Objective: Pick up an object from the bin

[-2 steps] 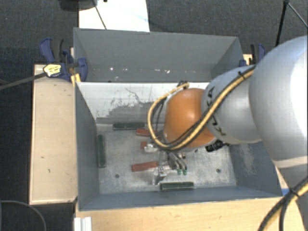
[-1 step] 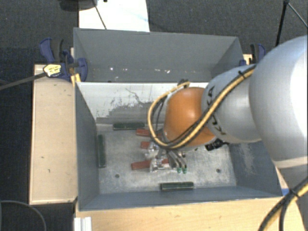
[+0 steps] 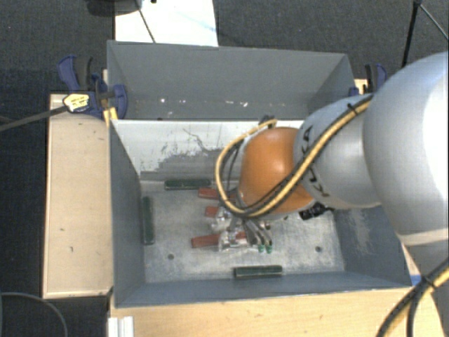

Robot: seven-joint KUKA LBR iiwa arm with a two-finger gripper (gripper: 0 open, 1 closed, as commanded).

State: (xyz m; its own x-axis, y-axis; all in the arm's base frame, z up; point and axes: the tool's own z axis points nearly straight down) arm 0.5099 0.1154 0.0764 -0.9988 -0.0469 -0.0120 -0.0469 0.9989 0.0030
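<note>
1. The arm is reaching in from the right, and its end effector point(image 3: 240, 236) is hanging low over the middle of the bin point(image 3: 126, 188), tucked under the orange wrist cover point(image 3: 270, 167).
2. It is crowding a small cluster of red-brown things. The nearest, a flat red-brown bar point(image 3: 204, 242), is lying on the bin floor just beside it, on the side toward the left wall. I cannot tell whether the two are touching.
3. Two more red-brown pieces point(image 3: 209, 202) are lying just behind that bar, toward the back wall.
4. I am not able to tell whether the end effector is open or closed, since the wrist is covering most of it. I am not seeing anything gripped.
5. Three dark bars are lying well apart from the cluster: the left green bar point(image 3: 147, 220), the back green bar point(image 3: 188, 184) and the front green bar point(image 3: 257, 272).
6. To my eye the approach is looking done, while the grasp and the lift are both waiting. Every piece I can see is resting on the floor.
</note>
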